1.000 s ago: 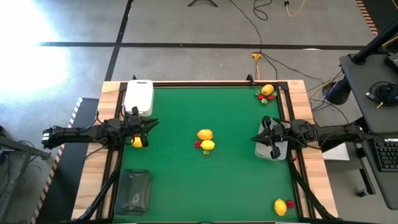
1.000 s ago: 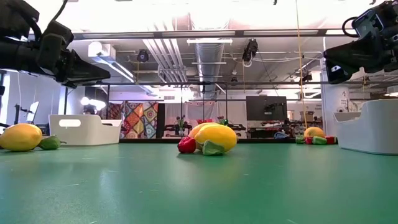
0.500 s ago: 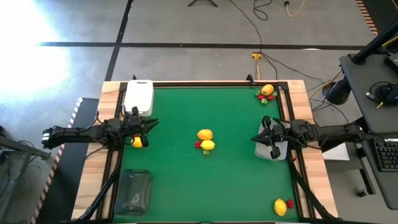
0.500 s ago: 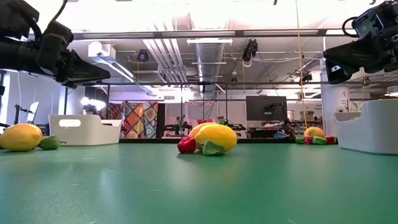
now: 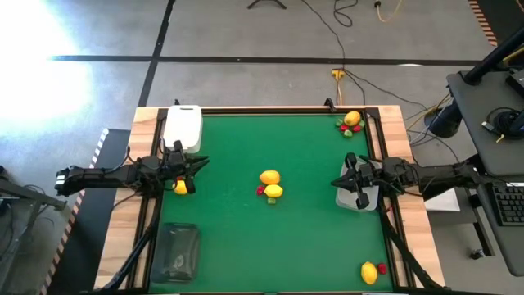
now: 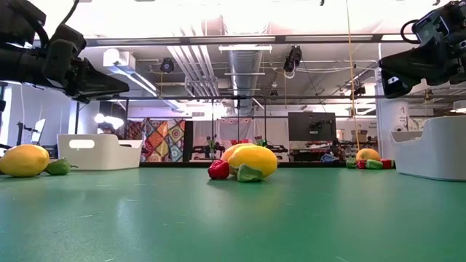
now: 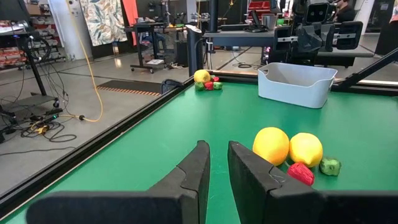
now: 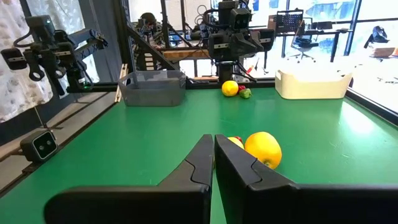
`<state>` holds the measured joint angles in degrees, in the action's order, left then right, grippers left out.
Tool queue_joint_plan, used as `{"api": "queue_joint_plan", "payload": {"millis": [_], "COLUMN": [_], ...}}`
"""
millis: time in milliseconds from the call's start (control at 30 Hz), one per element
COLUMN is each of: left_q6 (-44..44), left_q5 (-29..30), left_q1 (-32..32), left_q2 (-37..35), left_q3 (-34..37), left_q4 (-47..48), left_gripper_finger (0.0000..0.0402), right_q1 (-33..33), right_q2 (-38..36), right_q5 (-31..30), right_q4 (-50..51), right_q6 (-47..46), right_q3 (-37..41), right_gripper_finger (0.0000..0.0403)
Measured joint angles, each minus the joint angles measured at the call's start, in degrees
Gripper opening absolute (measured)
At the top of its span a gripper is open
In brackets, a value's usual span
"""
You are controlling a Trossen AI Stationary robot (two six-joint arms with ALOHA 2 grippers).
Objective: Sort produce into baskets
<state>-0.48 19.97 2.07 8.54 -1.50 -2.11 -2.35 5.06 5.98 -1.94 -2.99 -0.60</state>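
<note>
Produce lies in groups on the green table: two yellow fruits [image 5: 271, 183] with a red piece [image 6: 218, 169] and a green piece [image 6: 249, 174] at the centre, one group [image 5: 350, 122] in the far right corner, one [image 5: 372, 271] near right, and a yellow fruit [image 5: 180, 187] at the left. The white basket [image 5: 182, 126] stands far left, the dark translucent one [image 5: 176, 251] near left, the pale grey one [image 5: 361, 197] at the right. My left gripper [image 7: 218, 146] hovers slightly open above the left fruit. My right gripper [image 8: 214, 140] hovers shut over the pale grey basket.
A black rail [image 5: 270, 111] frames the green mat, with wooden table edge [image 5: 147, 119] outside it. Open green surface lies between the centre group and both arms. Cables [image 5: 340, 49] run across the floor beyond the far edge.
</note>
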Motion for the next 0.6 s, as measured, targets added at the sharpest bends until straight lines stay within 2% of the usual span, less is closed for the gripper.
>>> {"api": "queue_joint_plan", "payload": {"millis": [67, 167, 233, 600], "left_q6": [-0.01, -0.01, -0.01, -0.01], "left_q5": [0.0, 0.0, 0.0, 0.0], "left_q1": [0.02, 0.0, 0.0, 0.02], "left_q2": [0.02, 0.02, 0.01, 0.02], "left_q3": [0.0, 0.0, 0.01, 0.01], "left_q4": [0.0, 0.02, 0.0, -0.21], "left_gripper_finger": [0.0042, 0.0042, 0.0042, 0.0042], "right_q1": [0.0, 0.06, 0.04, 0.04], "right_q2": [0.01, 0.01, -0.02, 0.0], "right_q5": [-1.74, -10.71, -14.45, -16.14], "right_q4": [0.1, 0.12, -0.29, -0.34], "right_q6": [-0.89, -4.01, -4.54, -3.87], "right_q3": [0.0, 0.02, 0.02, 0.02], "right_gripper_finger": [0.0009, 0.0009, 0.0009, 0.0009]}}
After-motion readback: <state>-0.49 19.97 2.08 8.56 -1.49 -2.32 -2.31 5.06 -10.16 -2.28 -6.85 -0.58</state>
